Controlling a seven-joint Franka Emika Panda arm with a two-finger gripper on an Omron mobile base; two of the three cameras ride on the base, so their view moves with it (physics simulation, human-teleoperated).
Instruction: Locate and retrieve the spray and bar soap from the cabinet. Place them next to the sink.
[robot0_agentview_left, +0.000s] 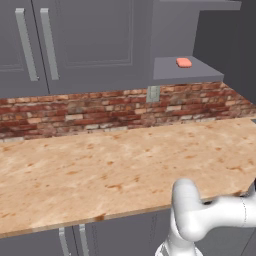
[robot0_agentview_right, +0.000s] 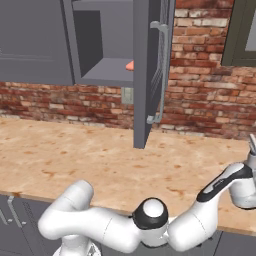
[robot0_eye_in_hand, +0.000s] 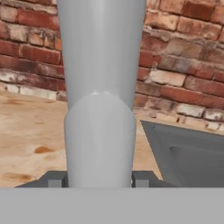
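Between the two dark fingertips at the bottom of the hand view, the spray (robot0_eye_in_hand: 101, 96) is clamped in the gripper (robot0_eye_in_hand: 100, 179), the jaws drawn in narrow against the pale grey bottle, which stands upright over the counter (robot0_eye_in_hand: 30, 144) with the sink (robot0_eye_in_hand: 192, 157) just beside it on one side. At the far edge of the right base view the hand is seen low over the countertop, near its front edge. A tip-over is judged the main risk: the bottle is tall and slim, so a release made before its base sits flat, or too near the sink rim, could send it toppling into the basin. Bare countertop lies between the bottle and the brick wall (robot0_eye_in_hand: 183, 65), so room for setting down appears ample. The bar soap (robot0_agentview_left: 184, 62) is left on the shelf of the cabinet (robot0_agentview_left: 187, 72), set back from its front lip; the open door (robot0_agentview_right: 147, 70) hangs just beside that niche and could be struck on a return reach.
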